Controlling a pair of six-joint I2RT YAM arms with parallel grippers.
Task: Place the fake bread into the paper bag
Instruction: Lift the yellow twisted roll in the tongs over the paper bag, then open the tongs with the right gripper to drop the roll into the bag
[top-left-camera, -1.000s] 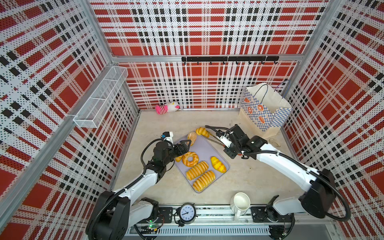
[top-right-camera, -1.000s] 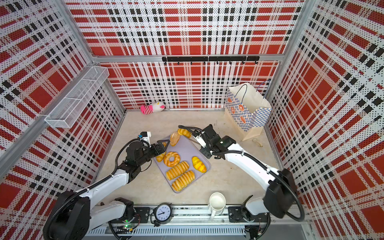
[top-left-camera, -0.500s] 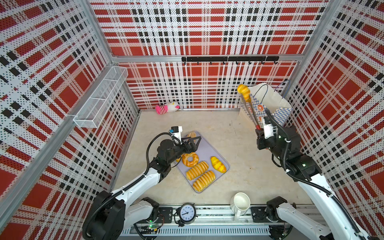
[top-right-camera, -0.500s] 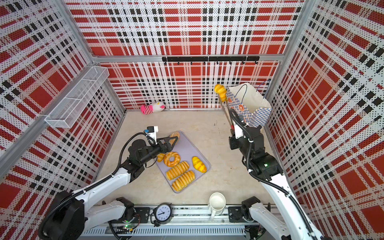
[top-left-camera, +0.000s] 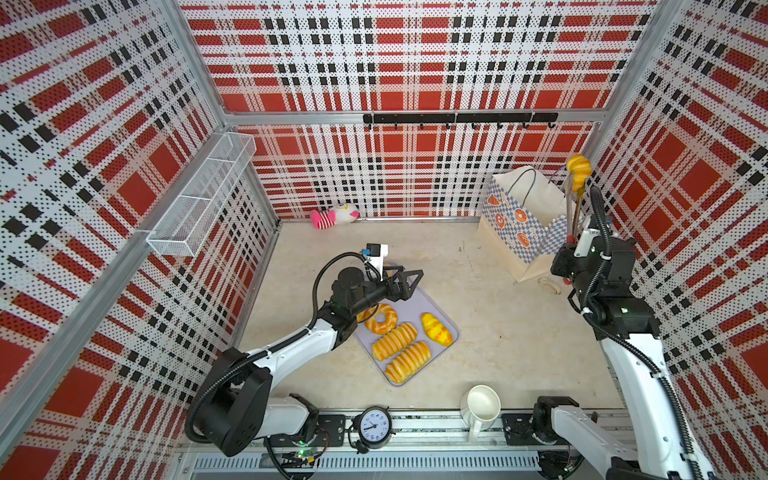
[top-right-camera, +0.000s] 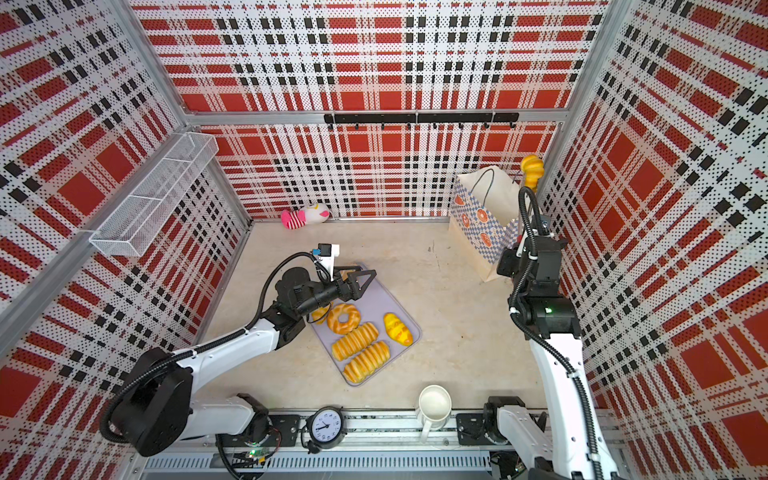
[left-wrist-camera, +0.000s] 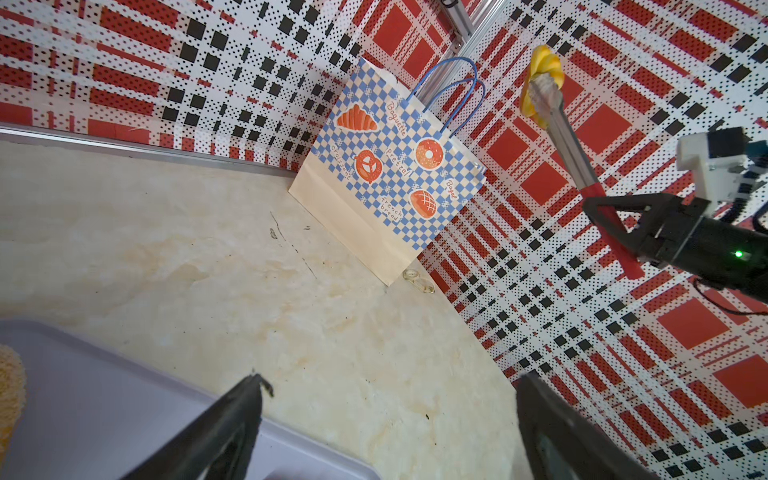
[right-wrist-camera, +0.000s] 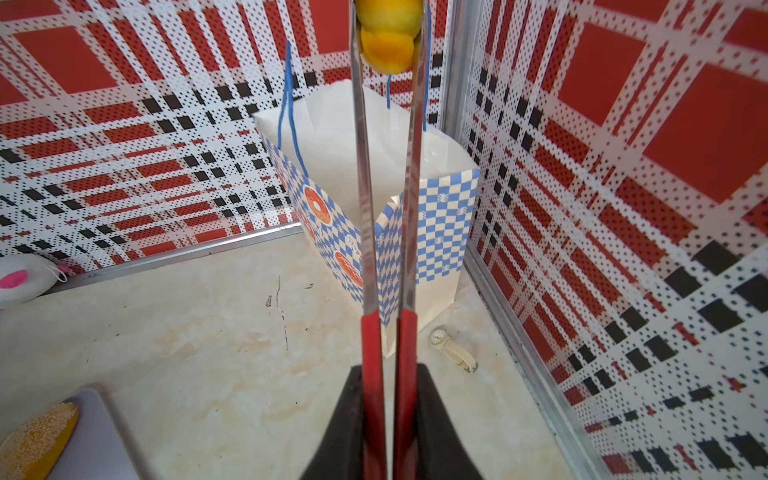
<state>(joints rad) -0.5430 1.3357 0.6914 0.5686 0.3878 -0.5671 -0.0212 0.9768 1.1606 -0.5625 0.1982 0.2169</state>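
The task is judged to be partway through, with one transfer under way. One paper bag (top-left-camera: 513, 222) is stood open at a far corner of the worktop (top-left-camera: 498, 332). Its bottom is hidden, so it cannot be told whether anything has already been dropped in. One lavender tray (top-left-camera: 422, 301) is set well apart from the bag, and most of the bread is carried on it, not yet moved. One pair of red-handled tongs (left-wrist-camera: 567, 139) is clamped by its handles in the right end effector (right-wrist-camera: 386, 370). One yellow pastry (top-left-camera: 579, 166) is pinched at the tongs' tips, high over the bag near its rim and clear of the paper. It has not been released. The left end effector (left-wrist-camera: 392, 378) is spread wide and empty above the tray's end nearest the bag. Counted on the tray are two ridged long loaves (top-left-camera: 394, 336) (top-left-camera: 408, 361), one ring doughnut (top-left-camera: 380, 319) and one small croissant (top-left-camera: 435, 329). One piece (top-right-camera: 320, 314) is half hidden under the left arm (top-left-camera: 299, 345), and one seeded bun (right-wrist-camera: 35, 436) is partly hidden behind the left gripper in the outside views. These two are judged to be separate. Seven breads are thus counted, six of them not yet carried to the bag. One jug (top-left-camera: 482, 407), one plush toy (top-left-camera: 334, 216) and one clock (top-left-camera: 375, 427) are placed well apart from the bag. One wristwatch (right-wrist-camera: 453, 351) is laid just beside its base.
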